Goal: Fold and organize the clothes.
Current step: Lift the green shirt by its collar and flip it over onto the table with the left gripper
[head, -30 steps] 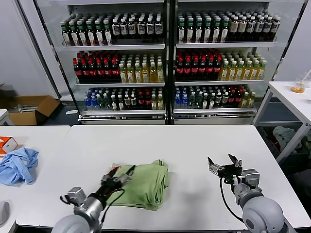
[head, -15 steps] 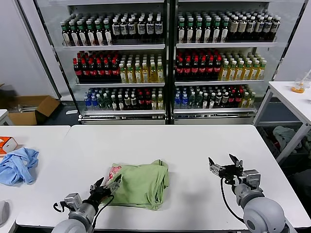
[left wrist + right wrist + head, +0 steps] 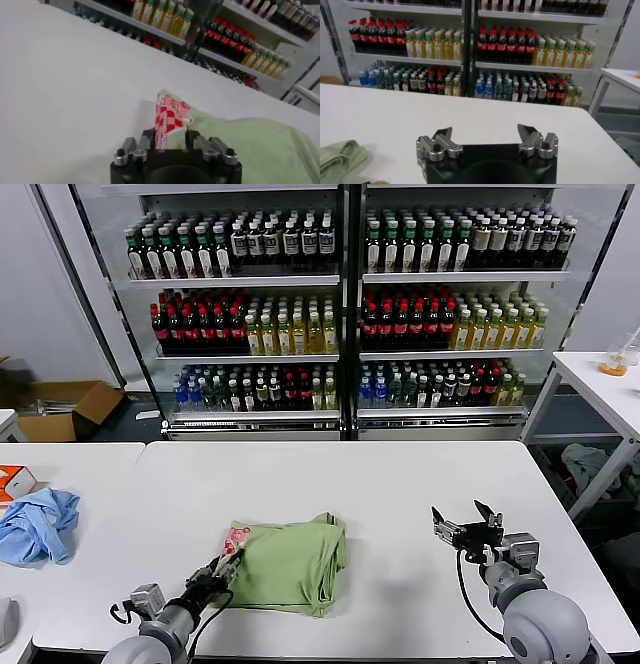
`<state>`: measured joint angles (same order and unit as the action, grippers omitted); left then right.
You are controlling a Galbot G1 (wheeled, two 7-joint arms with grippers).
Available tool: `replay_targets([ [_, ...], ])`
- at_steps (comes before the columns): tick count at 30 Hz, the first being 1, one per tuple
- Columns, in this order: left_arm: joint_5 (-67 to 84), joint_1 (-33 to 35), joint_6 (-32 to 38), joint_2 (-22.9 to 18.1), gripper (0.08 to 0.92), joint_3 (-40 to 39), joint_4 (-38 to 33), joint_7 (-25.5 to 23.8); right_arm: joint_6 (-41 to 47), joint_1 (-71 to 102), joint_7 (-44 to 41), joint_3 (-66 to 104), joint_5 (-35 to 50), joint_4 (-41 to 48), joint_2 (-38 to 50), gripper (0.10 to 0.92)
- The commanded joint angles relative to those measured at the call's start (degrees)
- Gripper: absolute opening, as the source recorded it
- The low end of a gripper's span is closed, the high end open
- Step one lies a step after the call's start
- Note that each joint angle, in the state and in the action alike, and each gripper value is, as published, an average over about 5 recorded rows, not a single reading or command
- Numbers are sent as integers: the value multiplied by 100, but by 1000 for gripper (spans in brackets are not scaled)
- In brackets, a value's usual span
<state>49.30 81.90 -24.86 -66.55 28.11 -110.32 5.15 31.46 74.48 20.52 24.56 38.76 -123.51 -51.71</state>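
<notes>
One garment: light green short-sleeved shirt of soft fabric (image 3: pixel 290 564), folded into a rough rectangle on the near middle of the white table (image 3: pixel 380 484), its red-and-white patterned patch (image 3: pixel 237 537) at the far left corner.
Left gripper: left gripper (image 3: pixel 220 570) sits low at the shirt's near left edge; in the left wrist view its jaws are half open and closing on the shirt fabric, the checked patch (image 3: pixel 167 117) standing up between the fingers (image 3: pixel 191 137).
Right gripper: right gripper (image 3: pixel 467 528) hovers to the right of the shirt, well apart from it, above bare tabletop; its jaws are spread wide and hold nothing, as the right wrist view shows (image 3: pixel 486 140).
Left side: crumpled light blue cloth (image 3: pixel 38 524) lies on the neighbouring white table, well apart from the shirt.
Far side: tall glass-fronted shelving full of bottled drinks (image 3: pixel 345 304).
Far left floor: open cardboard box (image 3: pixel 65 408).
</notes>
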Motion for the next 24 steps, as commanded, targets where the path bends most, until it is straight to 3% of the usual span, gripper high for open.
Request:
replay_targets([
  [1,1483,-5,-239,-18,351,293,186,-191,4,3,10,18,3,-9,2,823],
  [9,2403,6,-430,-77,145,727,141,-189,11,31,28,23,4,-48,-13,823],
  [14,3152,69,-568,-10,115,1529,-55,-92,18,41,39,44,8,-86,-20,823],
  [19,3566,175,-701,478,115,2773,-224,36,18,41,37,56,12,-120,-39,823],
  [24,3572,268,-804,1360,115,4219,-316,117,18,12,31,37,12,-169,-78,823],
])
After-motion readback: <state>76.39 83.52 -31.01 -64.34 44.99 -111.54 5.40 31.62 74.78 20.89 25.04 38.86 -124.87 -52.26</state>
